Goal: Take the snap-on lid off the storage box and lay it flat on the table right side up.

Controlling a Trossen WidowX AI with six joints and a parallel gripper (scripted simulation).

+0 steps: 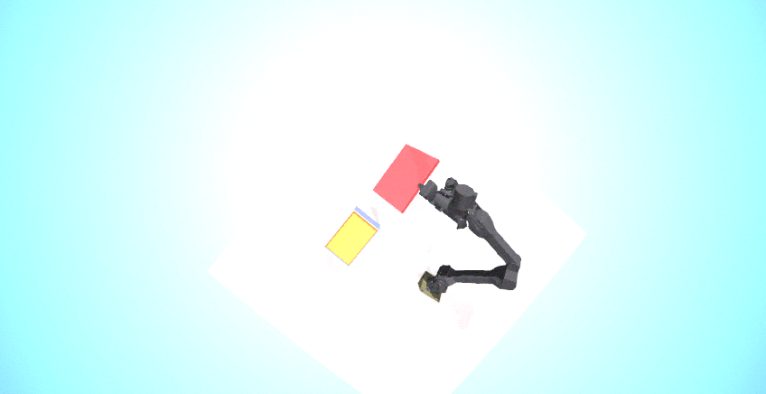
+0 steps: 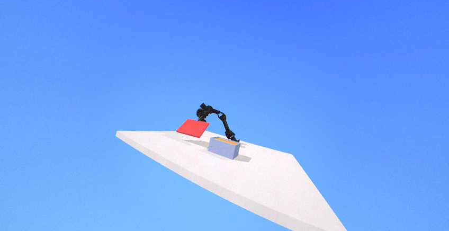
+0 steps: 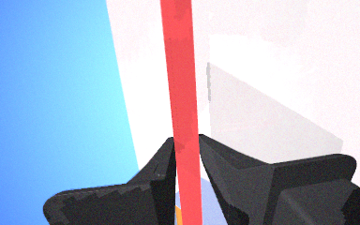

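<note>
Pinching red lid [image 1: 404,177] [image 2: 192,128] [image 3: 182,84] in jaws [image 1: 424,188] [image 2: 200,120]; lid off blue box [image 1: 368,218] [image 2: 223,148] [image 3: 205,202], above table [image 1: 301,148] [image 2: 252,178] [image 3: 280,94]; no readable writing visible

Black six-joint arm [image 1: 497,242] [image 2: 224,122], right of center in top view, near center in exterior view. Base end lower, right of center in top; upper arm runs right to the elbow [image 1: 510,276] [image 2: 222,115], forearm angles back up-left toward the wrist [image 1: 464,197] [image 2: 205,108]. Exterior: arm arches up and left, wrist at the high end, gripper pointing down. Parallel-jaw gripper [image 1: 420,187] [image 2: 199,120] [image 3: 185,141] clamped, fingers slightly apart, grip occupied. Wrist view: dark fingers enter from lower left and lower right, tips meeting near bottom center.
</note>
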